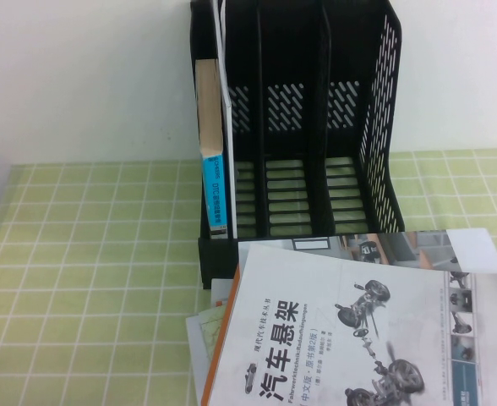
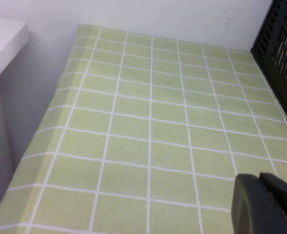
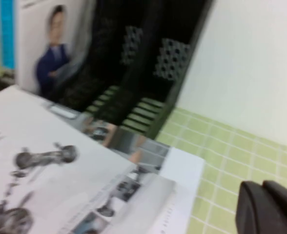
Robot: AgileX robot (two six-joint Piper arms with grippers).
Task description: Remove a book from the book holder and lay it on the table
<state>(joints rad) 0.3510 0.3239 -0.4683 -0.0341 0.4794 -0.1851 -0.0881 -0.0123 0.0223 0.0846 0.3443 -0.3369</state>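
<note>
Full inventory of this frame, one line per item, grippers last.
book: 1, white cover with black title and grey car parts, flat on top of the pile in front of the holder
book holder: 1, black, back centre of table
thick book: 1, blue spine, tan page edges, upright in holder's leftmost compartment
brochure: 1, grey-white with photos, under the book's right side
loose papers: several, pale, under the book's left side
table: 1, green-yellow checked cloth
left gripper: black, above bare cloth left of holder
right gripper: black, shut, empty, right of the pile

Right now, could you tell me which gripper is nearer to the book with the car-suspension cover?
The right gripper: it hangs shut beside the book, not holding it. The left gripper is over bare cloth, left of the book holder.
</note>
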